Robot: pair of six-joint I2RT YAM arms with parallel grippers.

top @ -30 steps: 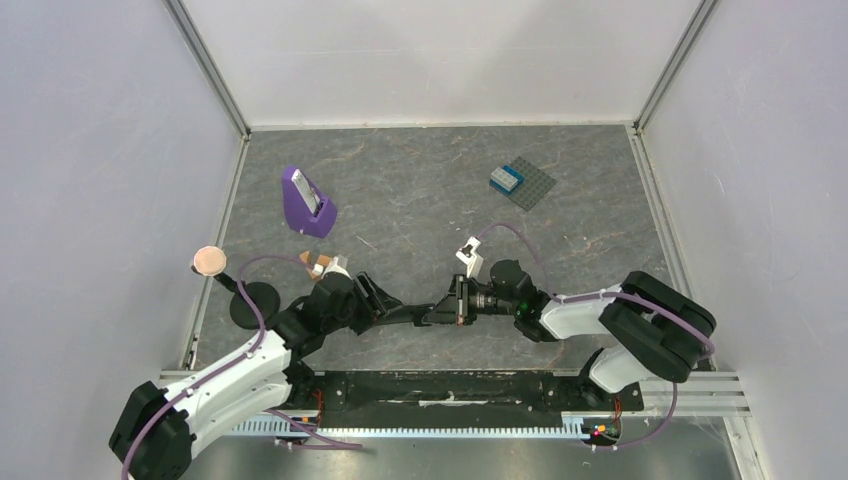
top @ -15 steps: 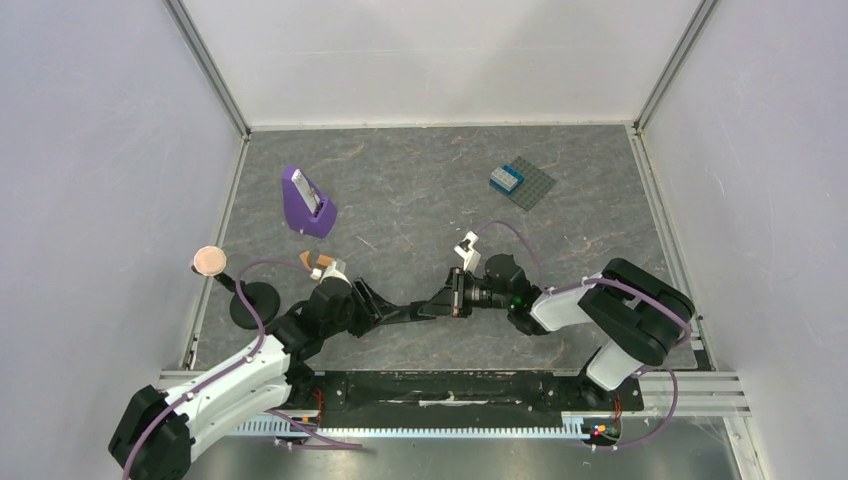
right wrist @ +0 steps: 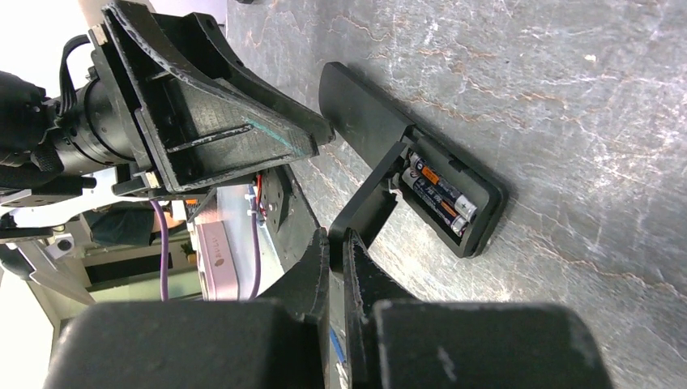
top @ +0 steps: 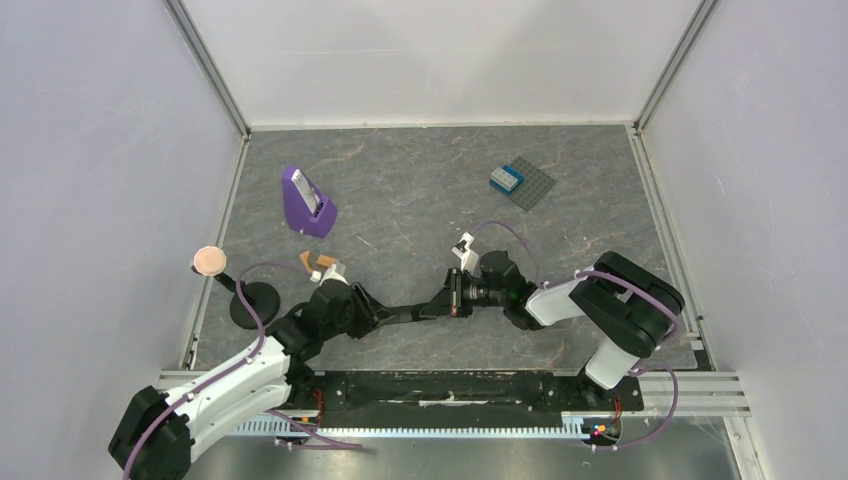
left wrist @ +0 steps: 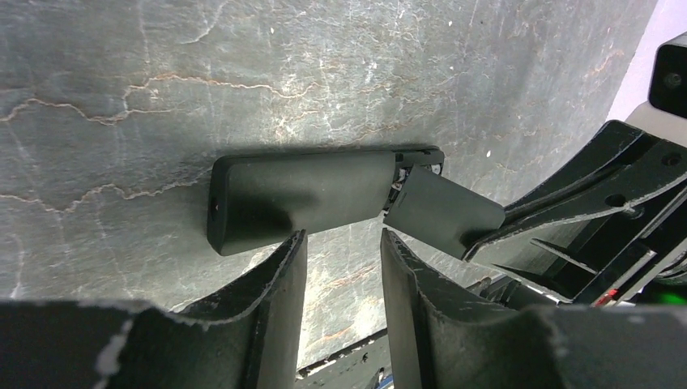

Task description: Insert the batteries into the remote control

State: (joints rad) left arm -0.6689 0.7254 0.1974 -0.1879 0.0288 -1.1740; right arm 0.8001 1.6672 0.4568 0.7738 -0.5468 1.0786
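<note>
The remote control (right wrist: 369,113) lies flat on the grey table, also seen in the left wrist view (left wrist: 300,194) and in the top view (top: 408,314). Its compartment is open, and two batteries (right wrist: 437,190) lie side by side inside. My right gripper (right wrist: 337,239) is shut on the black battery cover (right wrist: 369,203). It holds the cover tilted, with the far edge at the compartment. The cover also shows in the left wrist view (left wrist: 441,211). My left gripper (left wrist: 343,237) is open and empty, its tips just short of the remote's side. The two grippers face each other (top: 378,308) (top: 440,306).
A purple stand (top: 308,203) is at the back left. A dark grey studded baseplate with a blue brick (top: 522,182) is at the back right. Orange-brown wooden pieces (top: 315,262) and a round black base (top: 255,300) lie behind my left arm.
My right arm has drawn in and shifted slightly left and back with the cover. My left gripper has moved down a little. The remote stays in place.
</note>
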